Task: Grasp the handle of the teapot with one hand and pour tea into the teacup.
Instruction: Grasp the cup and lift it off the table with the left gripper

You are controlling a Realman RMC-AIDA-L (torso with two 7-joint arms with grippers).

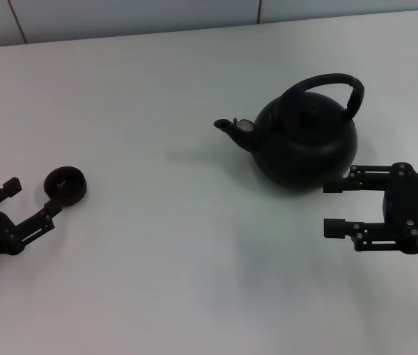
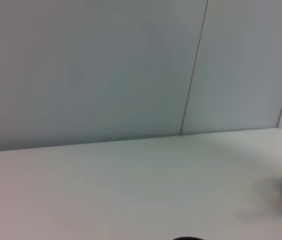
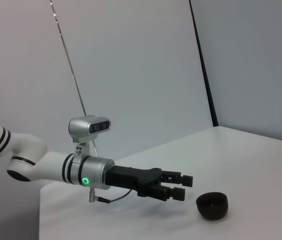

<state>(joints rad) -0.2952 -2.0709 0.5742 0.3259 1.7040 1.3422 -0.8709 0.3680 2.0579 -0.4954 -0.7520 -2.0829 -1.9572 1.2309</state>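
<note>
- The teapot (image 1: 308, 140) stands upright on the white bench (image 1: 179, 244), right of centre and toward the far side. Its short spout (image 1: 231, 127) points left, toward the teacup, so its long axis runs left to right.
- It is round, glossy and black, with a small lid. The handle (image 1: 334, 83), a thick black arch, rises over the lid and joins the body at both sides.
- The teacup (image 1: 65, 184) is a tiny dark handleless bowl, upright at the near left, well apart from the teapot.
- My right claw (image 1: 334, 208) hangs just near-right of the teapot, fingers apart and pointing left, holding nothing.
- My left claw (image 1: 37, 198) sits at the near left, fingers apart; one fingertip (image 1: 53, 209) lies just beside the teacup.
</note>
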